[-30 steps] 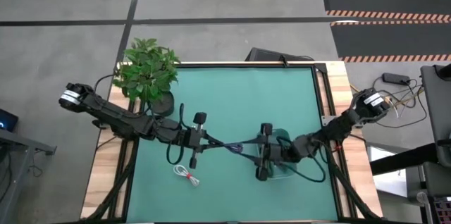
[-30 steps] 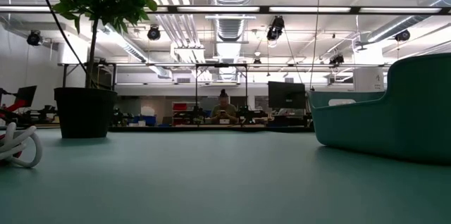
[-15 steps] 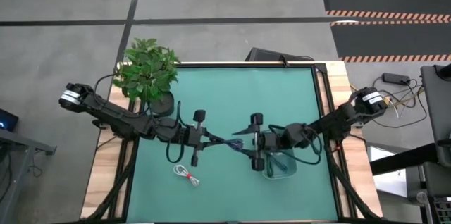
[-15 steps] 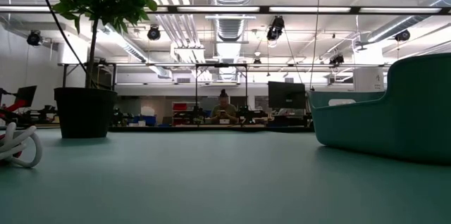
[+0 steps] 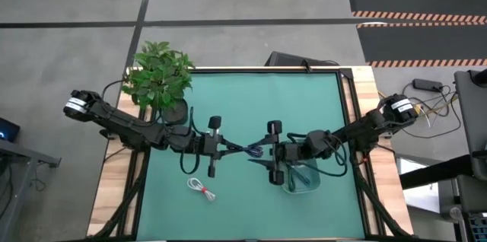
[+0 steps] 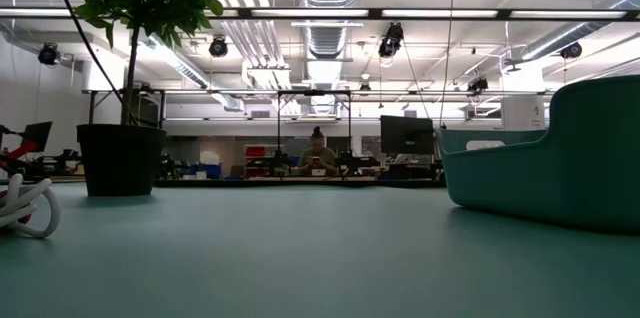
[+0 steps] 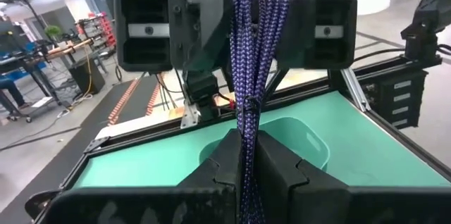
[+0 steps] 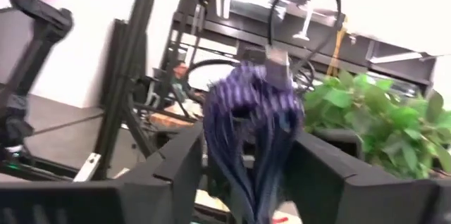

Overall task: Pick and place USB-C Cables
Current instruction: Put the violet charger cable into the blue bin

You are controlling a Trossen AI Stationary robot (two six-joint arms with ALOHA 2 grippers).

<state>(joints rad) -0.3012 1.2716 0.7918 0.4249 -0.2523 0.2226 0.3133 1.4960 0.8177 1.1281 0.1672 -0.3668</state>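
While both dark arms reach toward the centre of the high view, the green table (image 5: 251, 105) fills the middle of that frame, with a potted plant (image 5: 160, 74) at its upper left corner and a teal bin (image 5: 303, 179) lying right of centre, low in the frame. In the low view the plant's dark pot (image 6: 120, 158) stands at the left and the bin's wall (image 6: 560, 168) rises at the right, with a person seated far off in the room behind.

Between the two arms, mid-frame in the high view, a navy blue cable bundle (image 5: 253, 151) hangs clear of the table, just left of the bin. The left gripper (image 5: 228, 151) has its fingers closed on one end of this bundle; in the left wrist view the braided blue-purple strands (image 7: 252, 76) run up from between its clenched fingers (image 7: 282, 168) toward the other arm's wrist. The right gripper (image 5: 262, 153) meets the same bundle from the right. In the right wrist view the bundle (image 8: 246, 125) sits between its fingers (image 8: 187, 157), which stand noticeably apart on either side; whether they press the cable cannot be told.

Smallest of all, a white cable with a red tie (image 5: 201, 189) lies on the table at lower left of the high view, well apart from both grippers. It shows at the far left edge of the low view (image 6: 25, 208).
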